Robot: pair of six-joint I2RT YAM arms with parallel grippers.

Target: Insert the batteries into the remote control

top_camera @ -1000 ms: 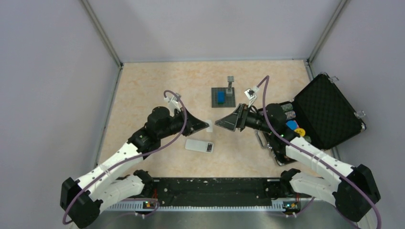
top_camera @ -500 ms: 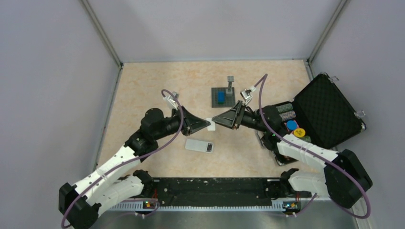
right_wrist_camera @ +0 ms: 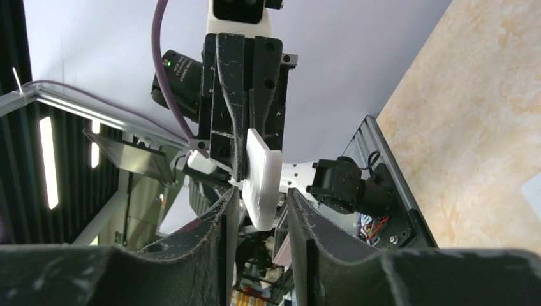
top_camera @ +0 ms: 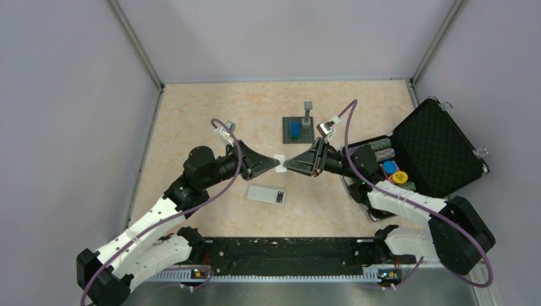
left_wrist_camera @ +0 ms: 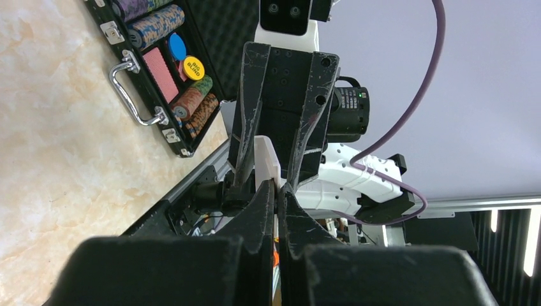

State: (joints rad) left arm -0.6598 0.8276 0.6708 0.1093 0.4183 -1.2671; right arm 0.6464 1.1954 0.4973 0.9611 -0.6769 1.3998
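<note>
The remote control [top_camera: 266, 194], a small white handset, lies flat on the table below the two grippers. Above it, my left gripper [top_camera: 278, 167] is shut on a small flat white plate [top_camera: 280, 163], pinched edge-on between its tips [left_wrist_camera: 276, 186]. My right gripper [top_camera: 286, 166] faces it tip to tip. Its jaws stand either side of the plate's [right_wrist_camera: 263, 175] free end, with a gap still showing beside one finger [right_wrist_camera: 298, 210]. The batteries are out of view.
An open black case [top_camera: 440, 150] with poker chips [top_camera: 386, 155] sits at the right, under the right arm. A grey square plate with a blue block [top_camera: 296, 129] stands behind the grippers. Walls close in the table on three sides.
Both arms have risen a little, with the grippers still tip to tip. The right jaws have narrowed around the white plate held by the left gripper.
</note>
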